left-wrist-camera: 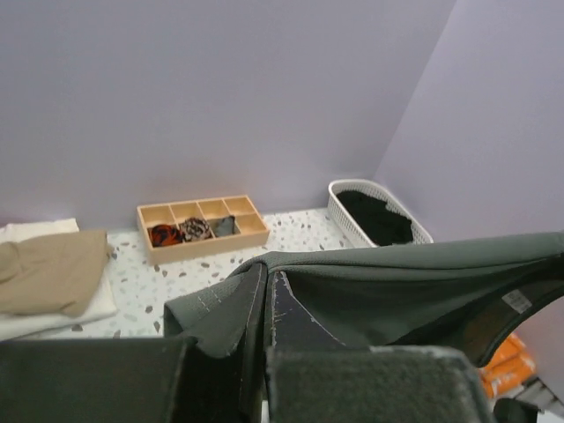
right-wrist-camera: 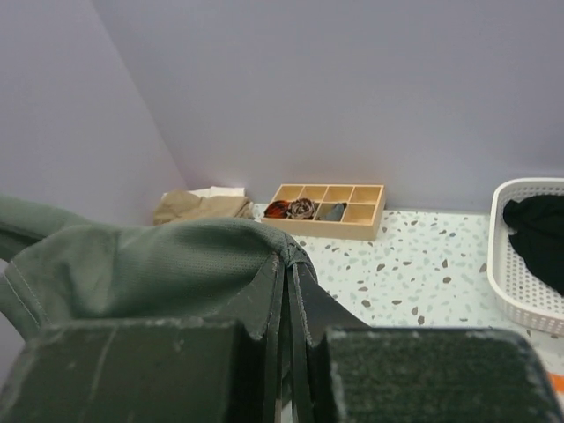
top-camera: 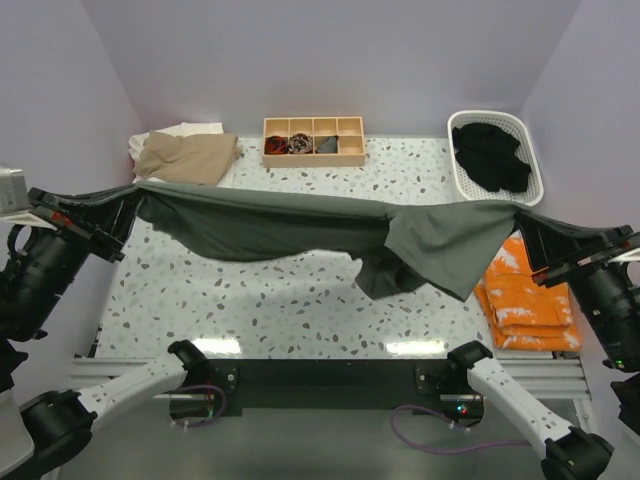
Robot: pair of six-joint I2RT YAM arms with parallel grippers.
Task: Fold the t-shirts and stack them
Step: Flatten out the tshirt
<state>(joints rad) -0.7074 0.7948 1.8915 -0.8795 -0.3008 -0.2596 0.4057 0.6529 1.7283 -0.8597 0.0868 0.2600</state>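
Observation:
A dark charcoal-grey t-shirt (top-camera: pixel 300 225) hangs stretched in the air across the table between both grippers. My left gripper (top-camera: pixel 133 205) is shut on its left end; in the left wrist view the cloth (left-wrist-camera: pixel 379 291) is pinched between the jaws (left-wrist-camera: pixel 267 291). My right gripper (top-camera: pixel 520 225) is shut on its right end, with a loose part (top-camera: pixel 430 250) hanging down; the right wrist view shows the cloth (right-wrist-camera: pixel 132 273) clamped at the jaws (right-wrist-camera: pixel 289 273). A tan shirt (top-camera: pixel 185 155) lies folded on a white one (top-camera: pixel 185 130) at the back left. A black shirt (top-camera: pixel 492 155) lies in the white basket (top-camera: pixel 535 165).
A wooden divided tray (top-camera: pixel 313 140) with small rolled fabric bundles stands at the back middle. A folded orange cloth (top-camera: pixel 525 295) lies at the right under the right arm. The speckled table (top-camera: pixel 280 300) lies below the hanging shirt.

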